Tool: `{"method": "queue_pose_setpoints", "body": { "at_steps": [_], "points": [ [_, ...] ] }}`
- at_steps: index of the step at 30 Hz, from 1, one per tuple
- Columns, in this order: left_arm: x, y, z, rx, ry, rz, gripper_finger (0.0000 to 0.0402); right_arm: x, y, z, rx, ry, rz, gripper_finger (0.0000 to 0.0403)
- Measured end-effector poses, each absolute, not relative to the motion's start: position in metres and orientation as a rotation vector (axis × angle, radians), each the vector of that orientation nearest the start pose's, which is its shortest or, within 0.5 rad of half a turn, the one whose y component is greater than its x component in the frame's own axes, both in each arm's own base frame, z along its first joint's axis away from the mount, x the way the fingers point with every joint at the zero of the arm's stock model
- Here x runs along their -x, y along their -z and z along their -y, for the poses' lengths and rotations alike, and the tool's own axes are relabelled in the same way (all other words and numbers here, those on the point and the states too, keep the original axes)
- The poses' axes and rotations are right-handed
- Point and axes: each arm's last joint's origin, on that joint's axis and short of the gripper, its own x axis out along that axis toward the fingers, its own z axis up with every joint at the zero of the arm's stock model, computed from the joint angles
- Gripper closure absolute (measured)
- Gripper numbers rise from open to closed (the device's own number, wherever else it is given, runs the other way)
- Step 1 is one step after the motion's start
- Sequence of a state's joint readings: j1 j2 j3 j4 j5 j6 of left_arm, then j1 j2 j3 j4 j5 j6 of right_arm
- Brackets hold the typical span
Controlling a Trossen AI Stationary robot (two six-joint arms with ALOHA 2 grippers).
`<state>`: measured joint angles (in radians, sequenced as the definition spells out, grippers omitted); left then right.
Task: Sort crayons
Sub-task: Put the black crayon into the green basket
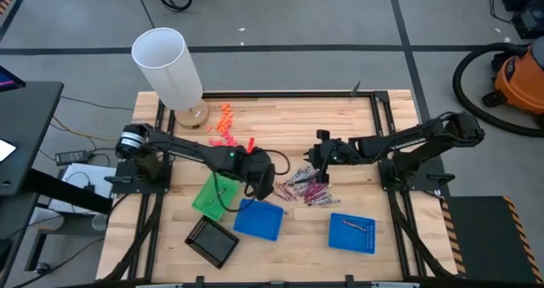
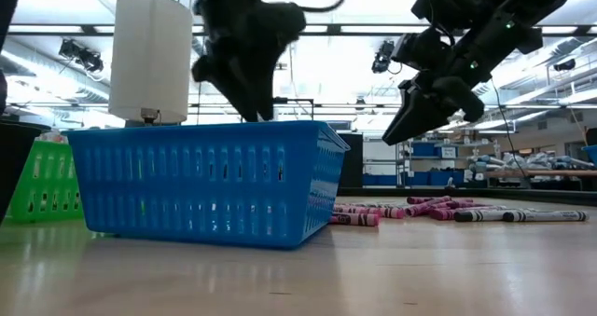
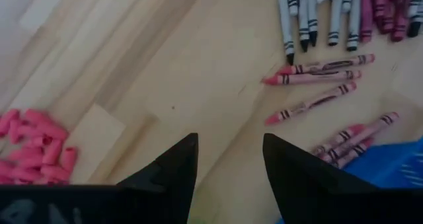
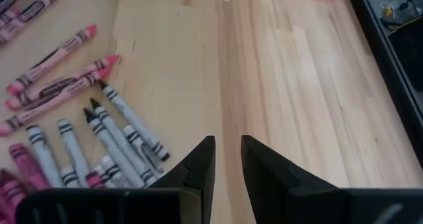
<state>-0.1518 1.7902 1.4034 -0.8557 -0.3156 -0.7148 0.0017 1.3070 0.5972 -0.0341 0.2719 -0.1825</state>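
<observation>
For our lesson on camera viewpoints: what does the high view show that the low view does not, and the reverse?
Only the high view shows the flat blue plastic tray holding one crayon, the black square tray and the loose orange chunky bits. Only the low view shows the room's shelves behind the table. Both show the blue slotted basket, the green basket, the tall white cylinder, the scattered pink and grey crayons and both empty claws above the table.

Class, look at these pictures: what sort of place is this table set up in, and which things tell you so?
Probably a robotics lab or workshop: a wooden table bearing two robot arms, an orange shop vacuum on the taped floor, and storage shelves under strip lighting behind.
</observation>
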Motion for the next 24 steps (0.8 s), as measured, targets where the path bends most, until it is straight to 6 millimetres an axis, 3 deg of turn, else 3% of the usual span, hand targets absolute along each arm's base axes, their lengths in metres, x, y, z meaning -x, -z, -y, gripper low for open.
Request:
{"method": "queue_pose_setpoints", "body": {
  "at_steps": [13, 24],
  "points": [
    [-0.422, -0.226, 0.034, 0.158, -0.444, -1.074, 0.0221, -0.236, -0.181, 0.012, 0.299, 0.299, -0.755, 0.0319],
    [-0.444, -0.215, 0.031, 0.136, -0.403, -1.019, 0.0221, -0.234, -0.184, 0.012, 0.292, 0.3, -0.751, 0.0319]
  ]
}}
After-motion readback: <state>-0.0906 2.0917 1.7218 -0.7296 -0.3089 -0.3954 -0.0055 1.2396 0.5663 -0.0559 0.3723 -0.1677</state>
